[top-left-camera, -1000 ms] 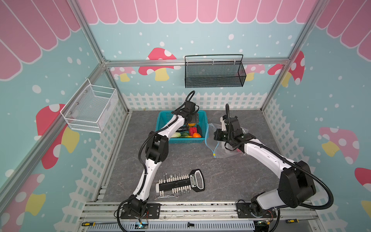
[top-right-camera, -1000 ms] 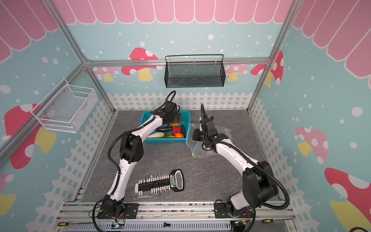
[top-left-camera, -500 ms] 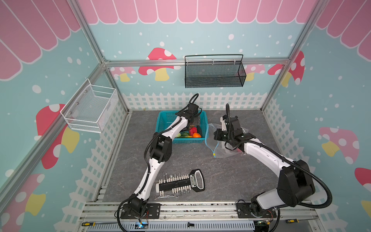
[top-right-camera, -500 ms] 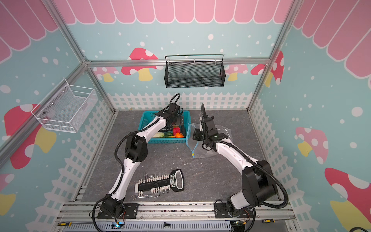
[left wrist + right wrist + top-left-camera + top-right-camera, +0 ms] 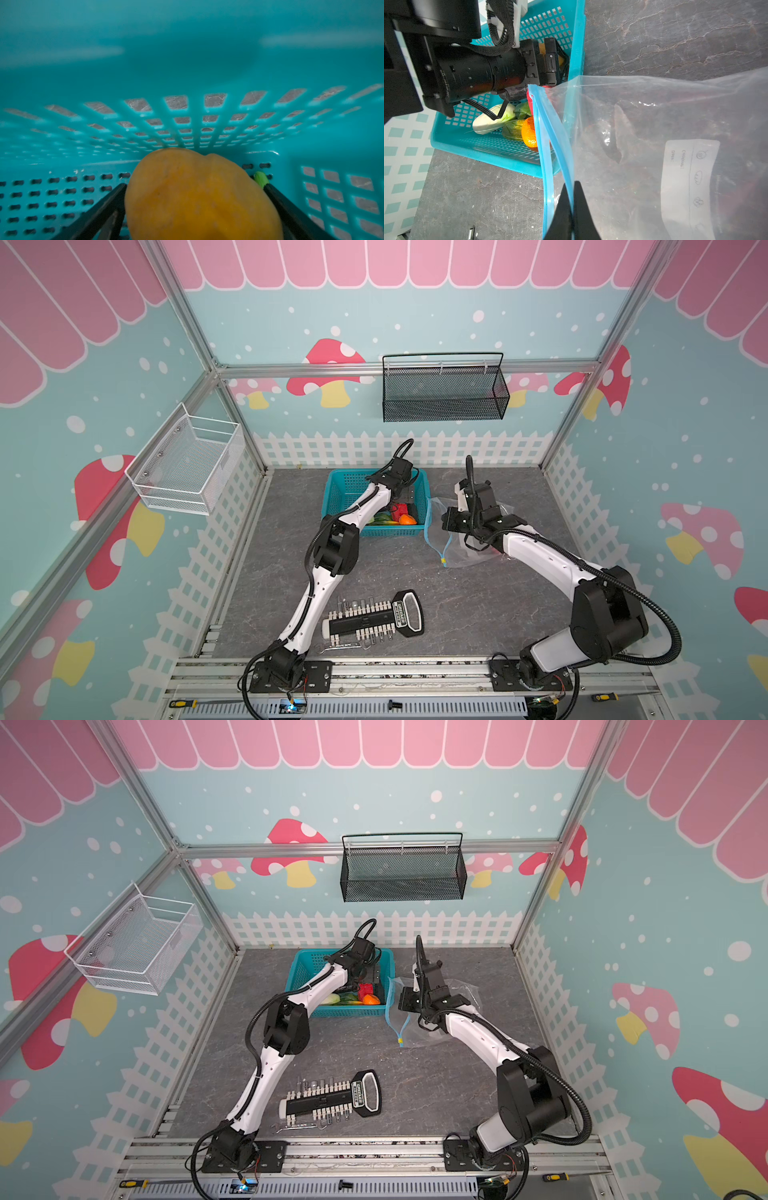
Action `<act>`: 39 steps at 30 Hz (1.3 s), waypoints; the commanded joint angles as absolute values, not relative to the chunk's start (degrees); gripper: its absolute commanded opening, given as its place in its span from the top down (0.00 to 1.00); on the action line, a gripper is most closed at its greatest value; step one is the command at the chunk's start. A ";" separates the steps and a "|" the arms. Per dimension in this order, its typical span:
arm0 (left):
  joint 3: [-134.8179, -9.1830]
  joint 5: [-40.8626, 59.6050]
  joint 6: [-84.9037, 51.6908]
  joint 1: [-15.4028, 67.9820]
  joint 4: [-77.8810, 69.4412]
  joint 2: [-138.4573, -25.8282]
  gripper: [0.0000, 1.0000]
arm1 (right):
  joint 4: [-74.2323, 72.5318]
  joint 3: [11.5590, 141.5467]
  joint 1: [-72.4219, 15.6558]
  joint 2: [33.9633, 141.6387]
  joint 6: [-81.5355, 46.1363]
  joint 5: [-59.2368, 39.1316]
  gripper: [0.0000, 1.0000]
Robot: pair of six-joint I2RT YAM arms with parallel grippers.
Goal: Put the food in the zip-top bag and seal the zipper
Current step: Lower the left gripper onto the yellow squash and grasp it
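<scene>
The yellow-orange toy fruit (image 5: pixel 199 195) lies in the teal basket (image 5: pixel 182 133) at the far middle of the counter (image 5: pixel 457 605), my left pincer (image 5: pixel 196 186) spread either side of it, so I'd close gently on its middle, then lift toward the zip-top bag (image 5: pixel 654 124) just right, where my right pincer (image 5: pixel 572 187) pinches the zipper (image 5: pixel 548 133).

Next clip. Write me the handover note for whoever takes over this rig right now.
Left gripper: open, down in the teal basket, straddling a yellow fruit, not yet closed on it.
Right gripper: shut on the zipper, holding the zip-top bag open at the mouth beside the basket.
Done: bag mouth is open; its contents are unclear.
To do: cabbage, orange piece and other pieces in the basket; then seal.
</scene>
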State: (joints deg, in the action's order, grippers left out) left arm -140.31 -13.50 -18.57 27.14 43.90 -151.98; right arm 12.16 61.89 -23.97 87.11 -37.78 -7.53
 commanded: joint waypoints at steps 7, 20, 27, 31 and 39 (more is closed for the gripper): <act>-142.28 -14.17 -16.70 26.63 44.92 -152.03 0.21 | 10.98 62.68 -23.60 87.71 -38.27 -8.22 1.00; -140.25 -12.11 -18.12 26.63 44.99 -148.44 0.36 | 10.55 62.62 -23.63 87.08 -38.39 -9.37 1.00; -135.50 -10.67 -19.36 26.63 44.91 -143.62 0.40 | 10.45 62.48 -23.64 86.86 -38.33 -9.95 1.00; -131.51 -10.46 -20.07 26.28 44.17 -139.76 0.41 | 10.46 62.67 -23.54 86.26 -38.34 -9.42 1.00; -121.60 -7.07 -23.72 26.28 40.31 -131.34 0.45 | 10.44 62.34 -23.55 85.21 -38.88 -9.51 1.00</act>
State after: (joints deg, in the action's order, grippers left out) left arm -125.03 -9.52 -21.37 26.37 42.44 -134.87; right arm 11.49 61.89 -23.88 87.02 -38.20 -9.13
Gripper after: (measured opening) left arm 0.671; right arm 0.047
